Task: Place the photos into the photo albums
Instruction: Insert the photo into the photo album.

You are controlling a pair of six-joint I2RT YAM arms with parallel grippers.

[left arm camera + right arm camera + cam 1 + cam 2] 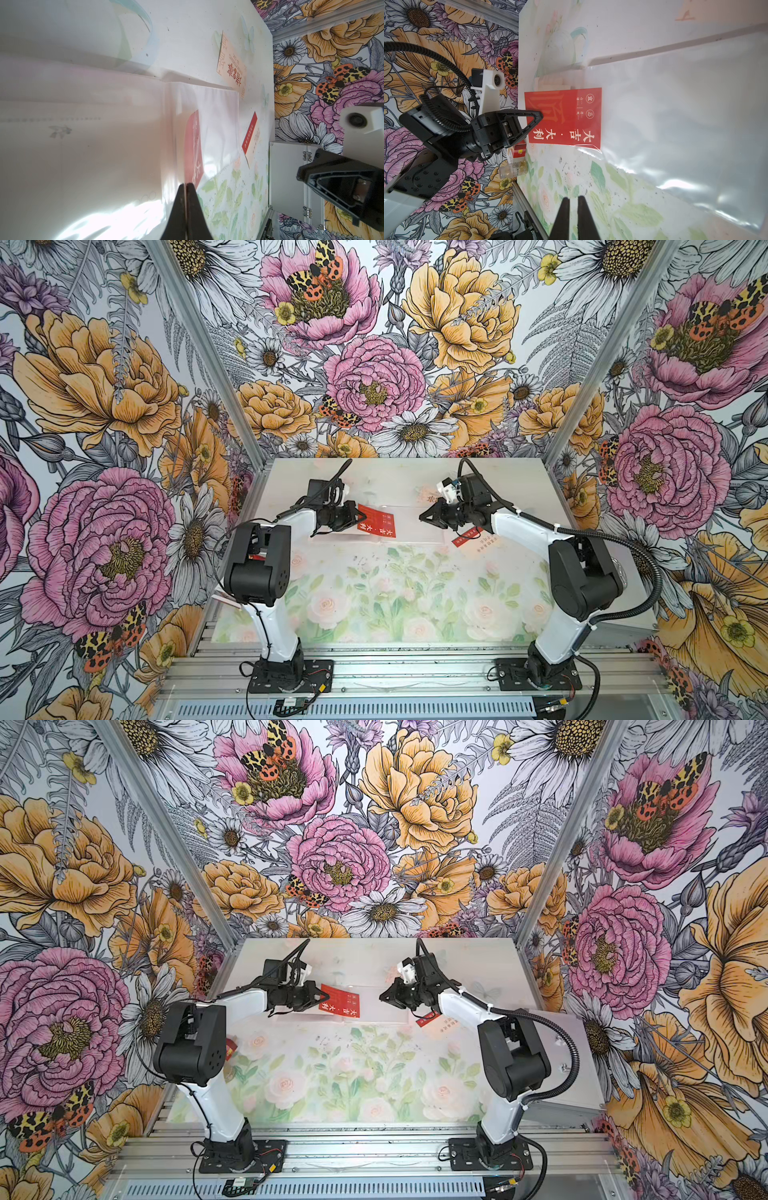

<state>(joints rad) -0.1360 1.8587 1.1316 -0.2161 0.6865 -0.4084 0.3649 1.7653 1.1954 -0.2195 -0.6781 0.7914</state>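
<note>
Floral wallpaper, all big peonies and daisies, closed the cell in on three sides, and the bench (374,614) wore a paler rose-print mat. On its far half the photo album (413,526) lay opened flat, its clear sleeves shining (glare hid much of the pages). A red photo card (377,523) with white Chinese characters sat at the album's left side. One end appeared slipped under the clear film and the other stuck out of it. The left end effector (362,517) was clenched on that outer end, fingers pressed flat together in the left wrist view.

Facing it across the open page, the right end effector (422,516) hung apart from the card. Its fingers were drawn almost together with only a slit between them and nothing in it.

Beyond the album's right edge a cream photo card (231,62) with red characters lay flat on the mat. Nearer that edge lay a red-striped card (250,137), partly under the right arm in both top views.

A silver metal case (577,1044) stood at the bench's right edge. At the left edge were a red-and-white box (519,152) and a small bottle (513,169) on its side.
</note>
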